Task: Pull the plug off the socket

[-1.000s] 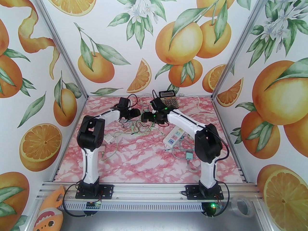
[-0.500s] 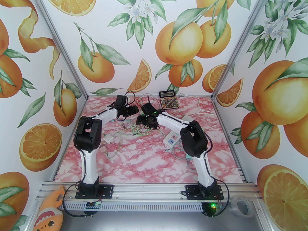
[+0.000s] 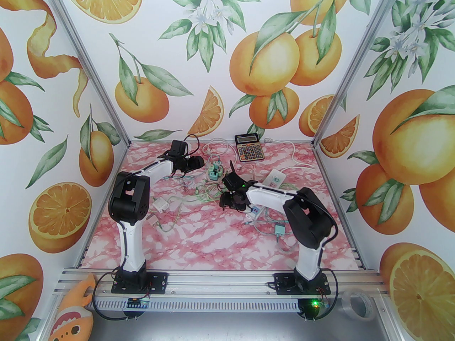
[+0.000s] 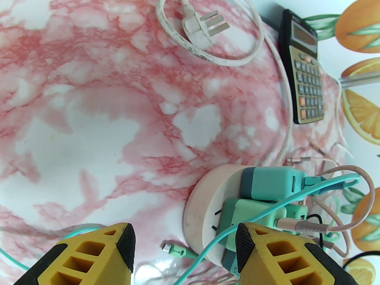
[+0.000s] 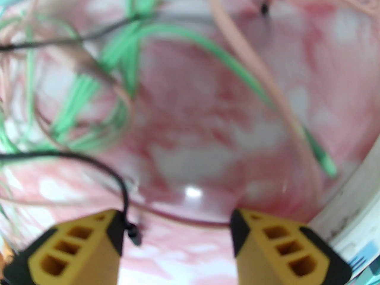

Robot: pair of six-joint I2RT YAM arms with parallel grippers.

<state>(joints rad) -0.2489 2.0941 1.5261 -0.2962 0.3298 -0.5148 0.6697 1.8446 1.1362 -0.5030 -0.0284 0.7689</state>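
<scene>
A round pinkish-white socket (image 4: 197,209) lies on the marble table with a teal plug (image 4: 267,183) and a green plug (image 4: 249,215) seated in it, cables trailing off them. The top view shows this socket (image 3: 215,173) at mid-table. My left gripper (image 4: 185,243) is open just short of the socket; a teal cable crosses the gap and its right finger overlaps the green plug. In the top view the left gripper (image 3: 197,162) sits left of the socket. My right gripper (image 5: 177,233) is open over bare table and loose cables, and the top view places it (image 3: 226,201) nearer and right of the socket.
A calculator (image 3: 249,147) lies at the back. Beside it, a coiled white cord with a bare three-pin plug (image 4: 204,25). A white power strip lies right, one edge (image 5: 350,200) close to the right gripper. A tangle of green and pink cables (image 3: 202,190), a small white adapter (image 3: 160,204).
The right arm has pulled back from the socket toward the near right, its jaws narrowing, and uncovered the plugs. The left gripper has shifted slightly back and left.
</scene>
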